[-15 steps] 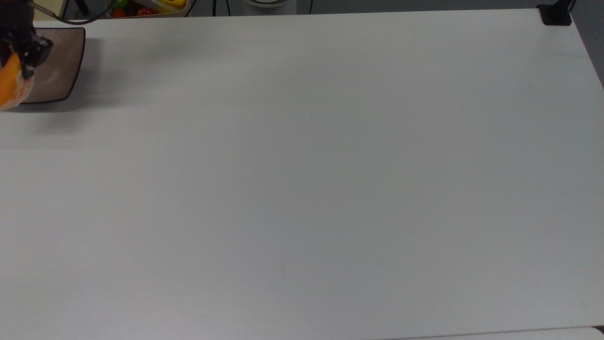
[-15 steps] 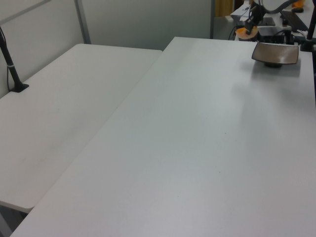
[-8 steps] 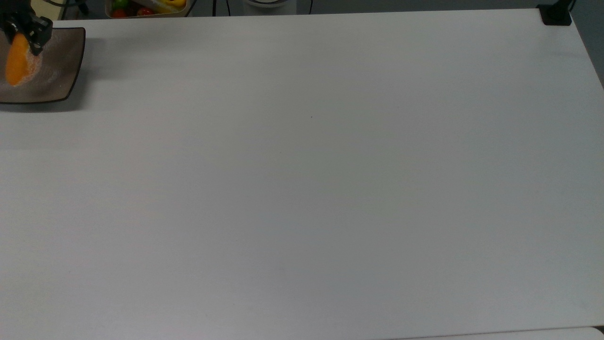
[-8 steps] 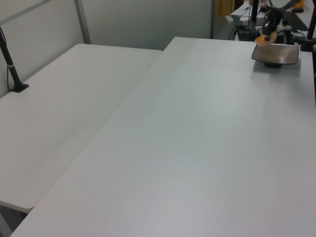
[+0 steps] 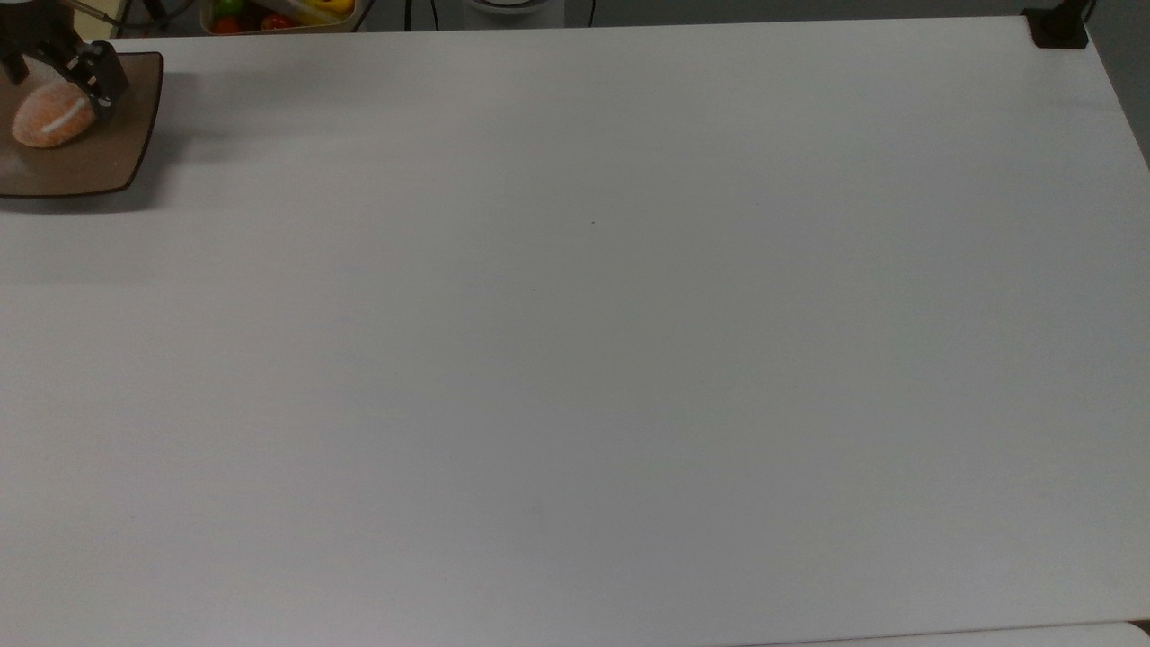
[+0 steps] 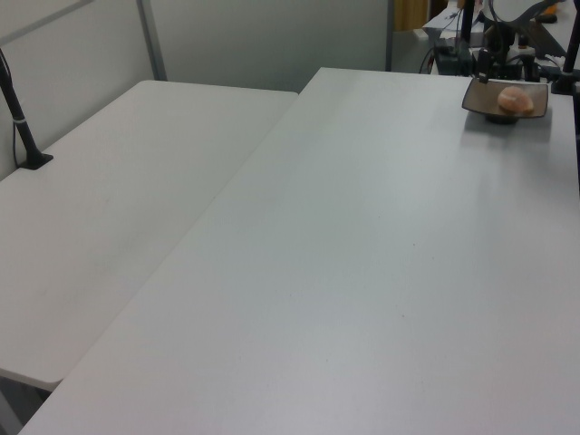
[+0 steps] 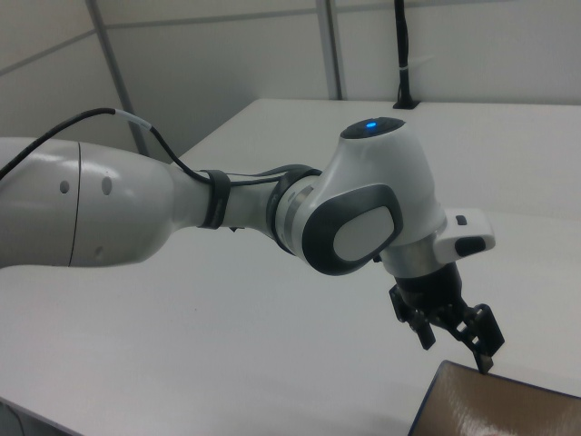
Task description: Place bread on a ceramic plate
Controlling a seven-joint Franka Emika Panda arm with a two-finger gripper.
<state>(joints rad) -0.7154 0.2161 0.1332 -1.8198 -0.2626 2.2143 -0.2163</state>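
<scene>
A: Is the job done?

B: Just about, I think. The bread (image 5: 52, 118) lies on the ceramic plate (image 5: 99, 166), pale speckled side up, with its white stripe showing. In the left view the bread (image 6: 516, 98) sits inside the dish.

A: And the gripper (image 5: 56, 56)?

B: It is spread wide and holds nothing. One finger (image 5: 101, 76) stands just beside the bun, on the top view's right. The other is behind the bun. It only needs to pull away.
</scene>
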